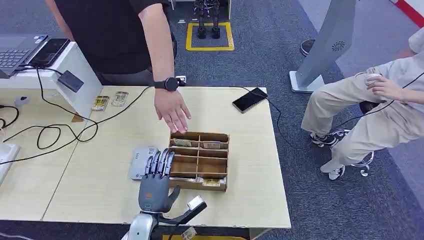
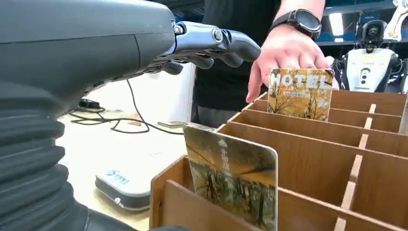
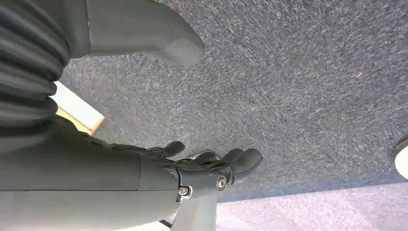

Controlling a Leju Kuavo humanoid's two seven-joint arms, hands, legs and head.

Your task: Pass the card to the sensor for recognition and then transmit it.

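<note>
The robot's left hand is up over the pale wooden surface, with its dark fingers stretched out flat and a little apart. It holds nothing. The fingertips reach over the near left edge of the brown wooden box with many little slots. Just to the left of the box lies the flat grey card sensor, partly under the fingers.

A picture card with yellow trees stands upright in a near slot of the box, close to the left hand. Another yellow card with the word HOTEL on it stands in a far slot. A person's hand with a black watch is right behind that card, at the far edge of the box; whether it touches the card is hard to tell.

Two more small cards lie far back on the surface, and a black phone lies at the far right.

The right hand hangs down above the grey carpet floor. Its fingers are curled a little and hold nothing.
</note>
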